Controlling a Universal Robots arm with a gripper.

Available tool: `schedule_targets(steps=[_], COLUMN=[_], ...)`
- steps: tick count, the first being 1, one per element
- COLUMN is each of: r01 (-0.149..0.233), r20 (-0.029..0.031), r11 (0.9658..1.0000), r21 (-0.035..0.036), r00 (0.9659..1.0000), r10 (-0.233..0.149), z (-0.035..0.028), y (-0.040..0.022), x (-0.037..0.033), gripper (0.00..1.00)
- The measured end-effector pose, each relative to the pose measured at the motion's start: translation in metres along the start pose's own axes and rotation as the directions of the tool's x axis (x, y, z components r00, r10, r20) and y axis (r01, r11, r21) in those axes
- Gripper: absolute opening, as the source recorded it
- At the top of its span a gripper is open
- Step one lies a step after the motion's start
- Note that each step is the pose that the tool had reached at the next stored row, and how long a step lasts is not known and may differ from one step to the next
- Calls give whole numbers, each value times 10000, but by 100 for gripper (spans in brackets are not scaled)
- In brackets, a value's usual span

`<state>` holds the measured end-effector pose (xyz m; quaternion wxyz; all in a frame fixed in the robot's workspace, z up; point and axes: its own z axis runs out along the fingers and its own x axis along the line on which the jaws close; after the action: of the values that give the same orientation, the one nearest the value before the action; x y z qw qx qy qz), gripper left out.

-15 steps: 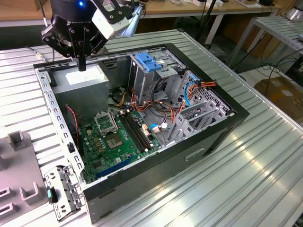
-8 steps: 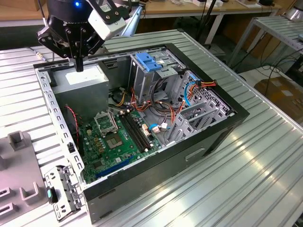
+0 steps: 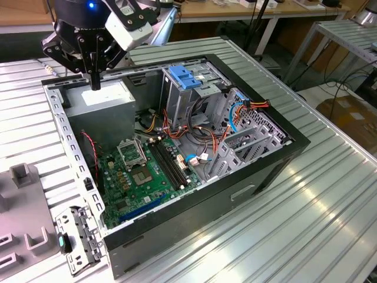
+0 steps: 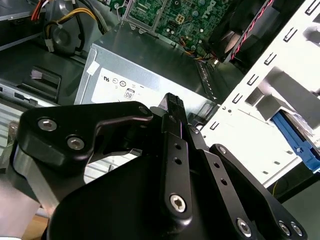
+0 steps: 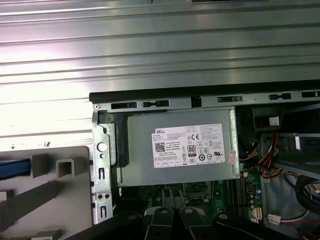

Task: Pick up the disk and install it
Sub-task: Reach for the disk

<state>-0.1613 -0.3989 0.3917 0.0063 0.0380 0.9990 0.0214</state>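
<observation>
Well, inside the open case, read as a clock dial in the exterior view: power supply at eleven o'clock; tall drive cage at one, capped by a light-blue plate; lower cage at three, with orange and blue cables trailing over it; motherboard from centre down to seven. Over the power supply, claw pinched fully shut, gripping nothing; likewise in the second wrist view, claw closed above the supply's labelled top.

Outside the case at nine o'clock, grey fixture with upright posts. In the first wrist view, fixture holding the disk, beyond two posts from the case's perforated side frame and well apart from the claw. In the second wrist view, disk as a bright blue band past the white frame.

Underneath, ribbed metal table; small perforated bracket at seven, just beside the case corner. Behind, wooden workbenches at twelve, another ribbed table at two, cardboard box on the floor at three.

As for the disk: long axis square to the side frame, near end pointing at the case, far end cut off at the picture edge; roughly nine-to-three on the exterior dial. Flat or on edge: cannot tell.
</observation>
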Motion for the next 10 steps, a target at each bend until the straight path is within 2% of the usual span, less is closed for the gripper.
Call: schedule_targets(steps=[5,10], r01=[-1,-2], r20=[-17,-35], r11=[10000,10000], r21=[2,2], r00=[10000,10000], r10=[1,2], z=[2,4], y=[-4,-1], x=[52,149], gripper=[11,11])
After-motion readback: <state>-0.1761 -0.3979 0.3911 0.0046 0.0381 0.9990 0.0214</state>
